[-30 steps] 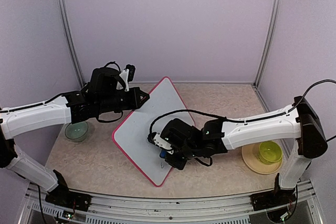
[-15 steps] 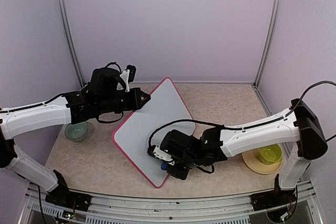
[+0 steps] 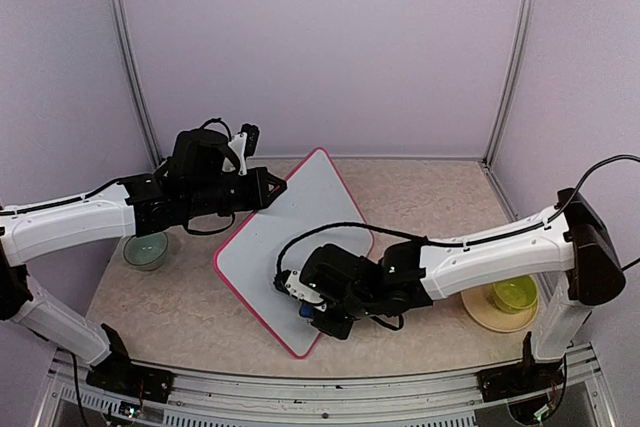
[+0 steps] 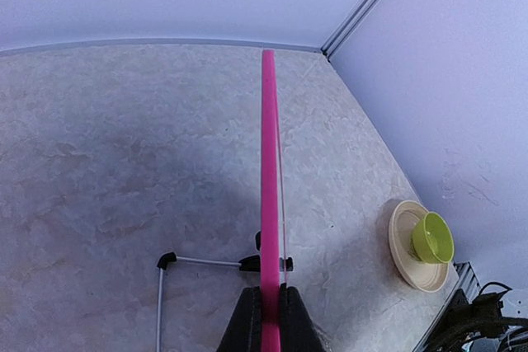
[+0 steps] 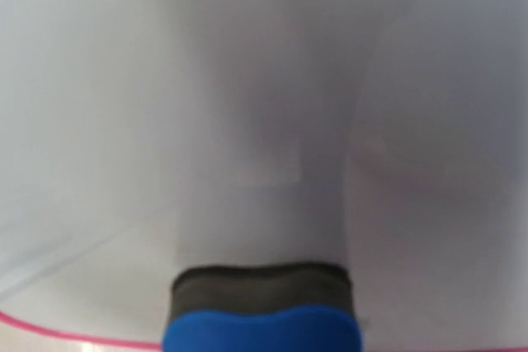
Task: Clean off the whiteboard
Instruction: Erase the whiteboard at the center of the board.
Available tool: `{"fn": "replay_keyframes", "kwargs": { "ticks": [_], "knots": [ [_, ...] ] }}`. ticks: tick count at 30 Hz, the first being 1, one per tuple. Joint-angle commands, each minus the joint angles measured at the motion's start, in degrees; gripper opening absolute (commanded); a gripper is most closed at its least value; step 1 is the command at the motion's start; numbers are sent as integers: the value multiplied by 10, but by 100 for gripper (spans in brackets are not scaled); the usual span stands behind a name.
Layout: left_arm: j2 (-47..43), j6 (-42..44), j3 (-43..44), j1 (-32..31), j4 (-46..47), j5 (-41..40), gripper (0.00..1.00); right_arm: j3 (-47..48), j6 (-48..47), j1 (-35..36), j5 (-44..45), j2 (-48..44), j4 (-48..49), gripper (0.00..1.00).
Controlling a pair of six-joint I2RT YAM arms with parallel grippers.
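Blue felt eraser (image 5: 262, 311) clamped in right fingers (image 3: 325, 319): press flat on whiteboard (image 3: 262, 247), overlap strokes; left fingers (image 4: 247, 329) clamped on its edge, steadying.

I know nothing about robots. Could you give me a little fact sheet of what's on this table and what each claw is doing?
Board: whiteboard, pink rim, no writing visible on its bare part
Left claw: shut on the whiteboard's rim, upper left edge
Right claw: shut on a blue eraser, pressed to the whiteboard near its near corner
Left side: greenish bowl
Right side: yellow-green cup on a beige plate
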Motion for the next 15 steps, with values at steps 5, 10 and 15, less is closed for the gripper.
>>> {"fn": "replay_keyframes", "kwargs": {
  "ticks": [5, 10, 15],
  "knots": [
    [19, -3, -8, -22, -43, 38, 0, -78, 37, 26, 25, 18, 36, 0],
    [17, -3, -10, -22, -43, 38, 0, -87, 38, 26, 37, 14, 46, 0],
    [18, -4, -10, -22, -45, 36, 0, -73, 16, 26, 59, -28, 70, 0]
  ]
}}
